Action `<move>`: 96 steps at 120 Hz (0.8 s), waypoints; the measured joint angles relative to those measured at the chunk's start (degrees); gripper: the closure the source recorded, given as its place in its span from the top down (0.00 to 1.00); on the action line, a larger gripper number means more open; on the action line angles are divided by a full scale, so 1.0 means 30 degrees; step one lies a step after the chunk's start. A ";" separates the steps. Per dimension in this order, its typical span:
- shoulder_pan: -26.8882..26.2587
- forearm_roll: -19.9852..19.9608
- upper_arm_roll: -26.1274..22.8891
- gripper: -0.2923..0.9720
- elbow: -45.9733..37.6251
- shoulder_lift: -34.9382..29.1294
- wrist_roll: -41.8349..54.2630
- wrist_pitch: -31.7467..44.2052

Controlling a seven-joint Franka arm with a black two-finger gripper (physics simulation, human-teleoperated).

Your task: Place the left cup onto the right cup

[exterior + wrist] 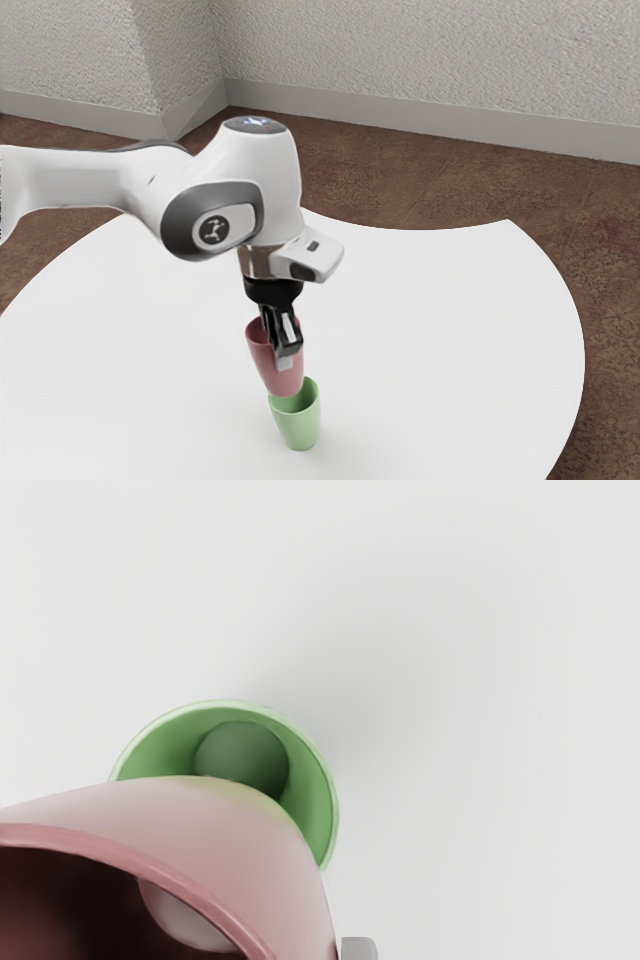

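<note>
Tilted pink cup [270, 362] over green cup [297, 425], white table [450, 330] beneath

Extends the white arm [90, 190] in from the exterior view's left, with the long link lying close to level above the table. Bends sharply downward at the rounded wrist housing [235, 200], grey joint cap facing the camera. Carries a white camera mount [310, 258] on the side toward the exterior view's right. Points the black gripper [281, 338] down, leaning slightly. Pinches the narrow-set fingers [288, 330] on the rim wall of the pink cup [275, 368], one on each side
</note>
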 joint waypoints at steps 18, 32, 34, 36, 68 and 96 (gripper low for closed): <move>0.0004 -0.0014 0.0002 0.15 0.0052 0.0187 -0.0010 0.0120; 0.0001 -0.0017 -0.0009 0.15 0.0096 0.0318 -0.0015 0.0223; -0.0006 -0.0017 -0.0006 0.15 0.0103 0.0339 -0.0016 0.0233; -0.0010 -0.0017 -0.0003 0.15 0.0113 0.0359 -0.0017 0.0243; -0.0010 -0.0019 0.0001 0.15 0.0152 0.0622 -0.0027 0.0399; -0.0007 -0.0039 -0.0005 0.15 0.0152 0.0953 -0.0031 0.0581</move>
